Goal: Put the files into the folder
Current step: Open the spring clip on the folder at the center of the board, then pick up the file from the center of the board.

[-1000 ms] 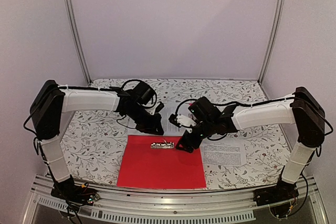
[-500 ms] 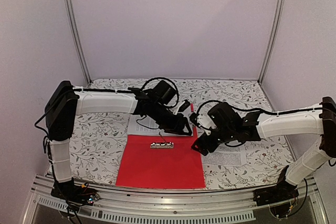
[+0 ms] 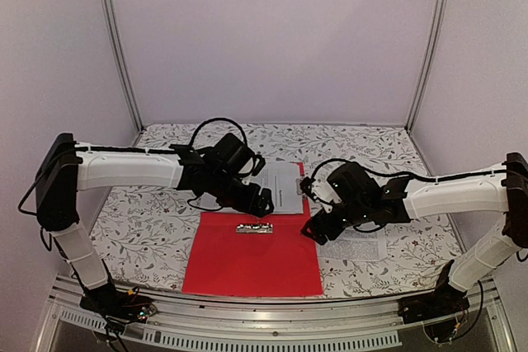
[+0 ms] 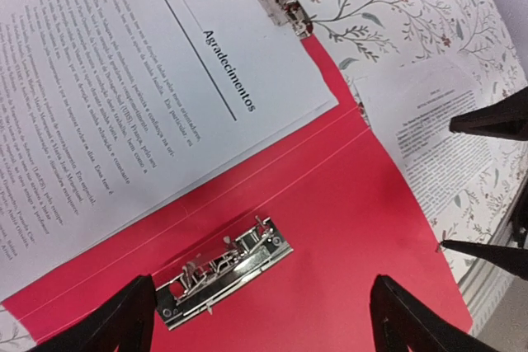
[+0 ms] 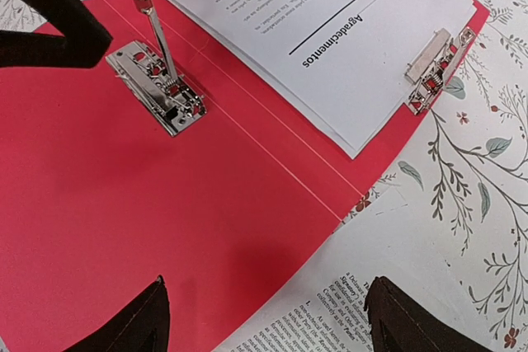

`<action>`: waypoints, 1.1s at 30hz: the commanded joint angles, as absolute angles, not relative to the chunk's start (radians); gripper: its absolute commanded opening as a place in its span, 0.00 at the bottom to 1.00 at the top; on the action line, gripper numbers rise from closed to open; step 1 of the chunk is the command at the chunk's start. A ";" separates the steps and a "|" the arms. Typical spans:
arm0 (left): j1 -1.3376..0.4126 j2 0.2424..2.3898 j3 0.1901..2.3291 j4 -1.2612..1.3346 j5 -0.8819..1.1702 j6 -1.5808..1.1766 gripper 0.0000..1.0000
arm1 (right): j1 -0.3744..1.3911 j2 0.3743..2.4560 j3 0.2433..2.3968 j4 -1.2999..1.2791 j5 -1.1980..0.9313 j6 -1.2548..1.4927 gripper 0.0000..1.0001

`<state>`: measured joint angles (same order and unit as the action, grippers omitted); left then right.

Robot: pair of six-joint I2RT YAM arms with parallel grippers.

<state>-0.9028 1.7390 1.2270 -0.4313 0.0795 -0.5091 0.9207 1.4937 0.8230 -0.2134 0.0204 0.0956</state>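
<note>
Fingers [image 4: 124, 323]: stood wide on left gripper [image 4: 262, 286] and right gripper [image 5: 266, 282], empty | judged best: pinch loose file [image 5: 388, 237] by edge, slide flat onto folder [image 5: 124, 204].

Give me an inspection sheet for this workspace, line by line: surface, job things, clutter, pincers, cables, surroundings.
Surface: floral tablecloth, lying flat.
Job's things: red folder lies open; printed sheet on its far half; loose sheet on the cloth to its right; metal clip on the near half.
Clutter: nothing seen.
Pincers: left pincer open over the folder; right pincer open over its right edge; both empty.
Cables: black loops on both arms.
Surroundings: plain walls, metal posts.
</note>
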 commanded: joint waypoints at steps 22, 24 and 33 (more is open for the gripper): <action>-0.997 2.079 1.529 -0.512 0.317 -0.451 0.89 | 0.868 1.297 0.714 -0.241 0.297 0.214 0.98; -1.001 2.100 1.553 -0.520 0.333 -0.436 0.89 | 0.848 1.239 0.689 -0.251 0.333 0.242 0.99; -1.002 1.987 1.527 -0.512 0.173 -0.358 0.92 | 0.759 1.163 0.759 -0.559 0.488 0.489 0.99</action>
